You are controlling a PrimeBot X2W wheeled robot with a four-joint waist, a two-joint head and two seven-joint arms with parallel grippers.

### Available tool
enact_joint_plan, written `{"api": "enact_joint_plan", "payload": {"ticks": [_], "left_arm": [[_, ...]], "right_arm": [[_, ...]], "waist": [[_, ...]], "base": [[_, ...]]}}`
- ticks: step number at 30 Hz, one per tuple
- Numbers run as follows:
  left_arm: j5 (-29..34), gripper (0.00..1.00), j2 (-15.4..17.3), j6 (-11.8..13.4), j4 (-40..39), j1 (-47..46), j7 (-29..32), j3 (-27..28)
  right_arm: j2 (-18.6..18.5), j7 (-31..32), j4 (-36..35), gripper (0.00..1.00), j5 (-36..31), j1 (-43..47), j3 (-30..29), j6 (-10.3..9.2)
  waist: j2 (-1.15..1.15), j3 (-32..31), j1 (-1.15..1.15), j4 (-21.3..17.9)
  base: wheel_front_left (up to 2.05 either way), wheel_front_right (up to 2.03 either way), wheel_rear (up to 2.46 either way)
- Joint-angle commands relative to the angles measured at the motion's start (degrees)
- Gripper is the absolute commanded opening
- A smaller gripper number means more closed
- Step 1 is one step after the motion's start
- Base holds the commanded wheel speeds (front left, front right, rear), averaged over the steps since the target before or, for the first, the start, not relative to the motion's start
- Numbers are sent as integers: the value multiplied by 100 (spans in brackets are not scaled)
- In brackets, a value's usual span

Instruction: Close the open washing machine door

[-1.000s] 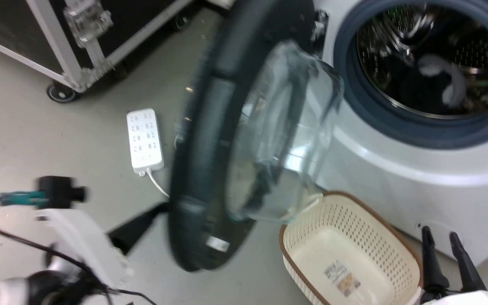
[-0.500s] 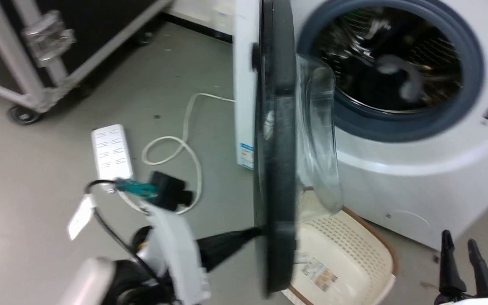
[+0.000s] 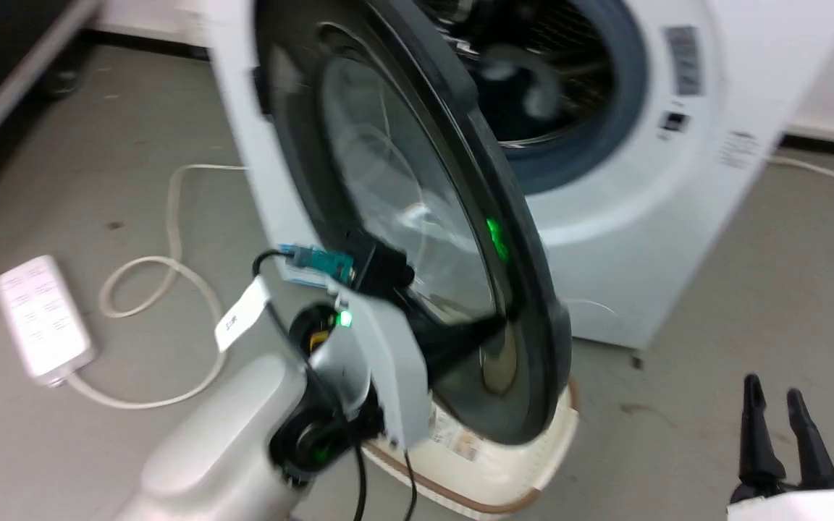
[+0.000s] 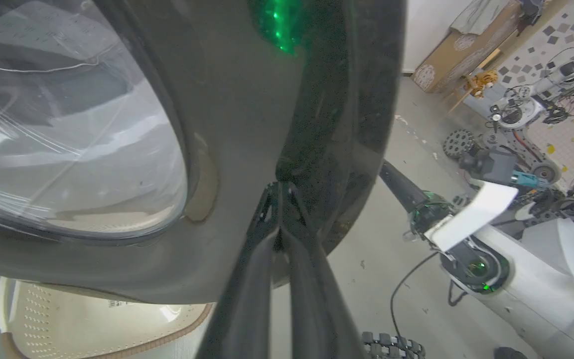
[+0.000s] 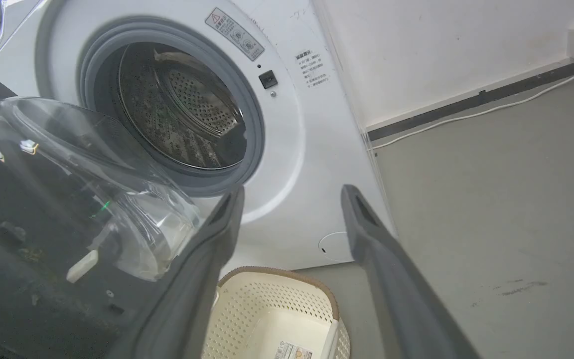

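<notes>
The left gripper (image 4: 280, 192), its two dark fingers pressed together, touches the outer face of the large round glossy black washing machine door (image 4: 227, 99) near its lower rim. The door stands half open from the white boxy front-loading washing machine (image 3: 677, 181), above a cream perforated laundry basket (image 5: 277, 309) on the floor. The right gripper (image 5: 292, 194) hangs with its fingers apart, holding nothing.

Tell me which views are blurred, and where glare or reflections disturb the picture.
Head view: motion blur smears the washing machine and the power strip; a green light reflects on the washing machine door. Left wrist view: the door is close and dim, green glare at top. Right wrist view: sharpest.
</notes>
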Motion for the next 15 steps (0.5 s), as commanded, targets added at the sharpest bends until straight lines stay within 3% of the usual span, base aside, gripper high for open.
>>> {"api": "enact_joint_plan", "payload": {"ticks": [1,8,15], "left_arm": [[56,0,-30,-25,146,-176,-147,-72],[618,0,-311,-25,1808,-1117,-1441,-434],[986,0,-880,81,3357,-1852,-2914,-87]], "right_arm": [[-6,-26,-14,100,25,-95,28,6],[-6,-26,41,100,138,-231,227,6],[-6,-26,78,100,182,-135,246,6]], "waist": [[0,189,0,-412],[0,283,0,-978],[0,87,0,-945]], "base": [[0,0,0],[0,0,0],[0,0,0]]}}
